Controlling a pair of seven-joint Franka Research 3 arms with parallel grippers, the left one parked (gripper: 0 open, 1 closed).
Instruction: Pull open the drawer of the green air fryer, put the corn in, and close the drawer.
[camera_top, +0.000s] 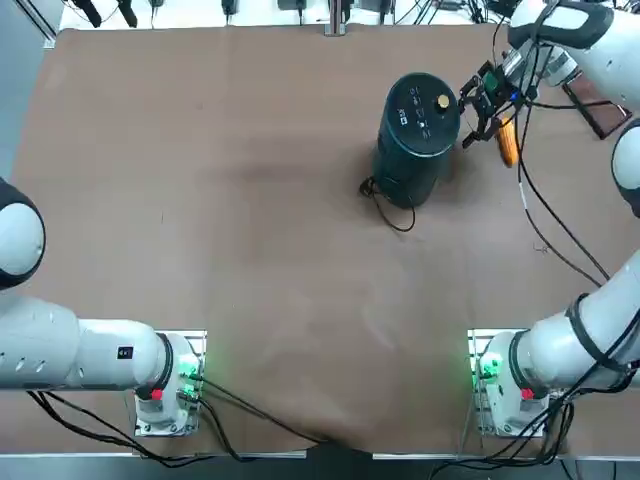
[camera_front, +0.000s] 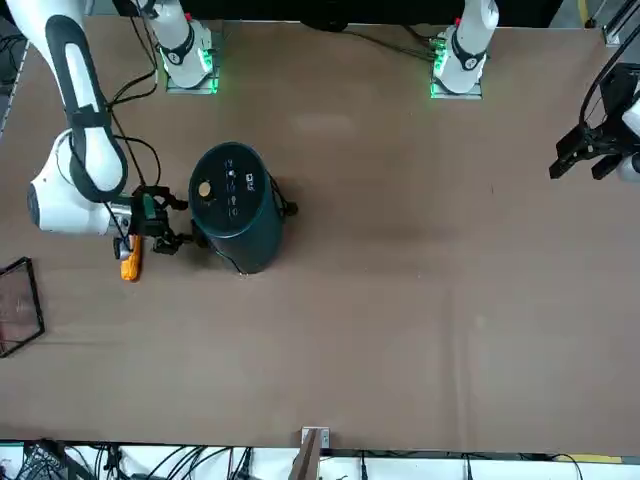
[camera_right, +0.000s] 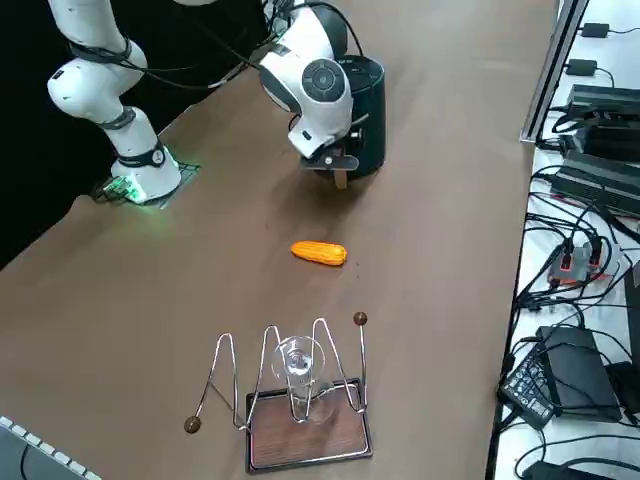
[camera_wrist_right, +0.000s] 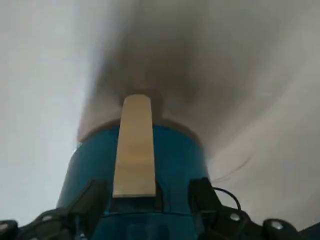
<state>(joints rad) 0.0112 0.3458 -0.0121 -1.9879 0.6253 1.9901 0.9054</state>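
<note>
You're working on a broad brown table (camera_top: 250, 250). The green air fryer (camera_top: 418, 135) stands upright toward its far right part, cord trailing at its base, drawer (camera_wrist_right: 135, 210) closed. Your right gripper (camera_top: 478, 103) sits tilted steeply downward at the fryer's side, fingers (camera_wrist_right: 90, 200) spread wide on either side of the pale handle (camera_wrist_right: 134, 147), gripping nothing. The corn (camera_right: 319, 253) lies flat on the table just beside the gripper, apart from the fryer. A wire rack (camera_right: 290, 395) on a wooden base holds a glass near the table's right edge. Cables and power bricks (camera_right: 590, 180) line a side shelf.
</note>
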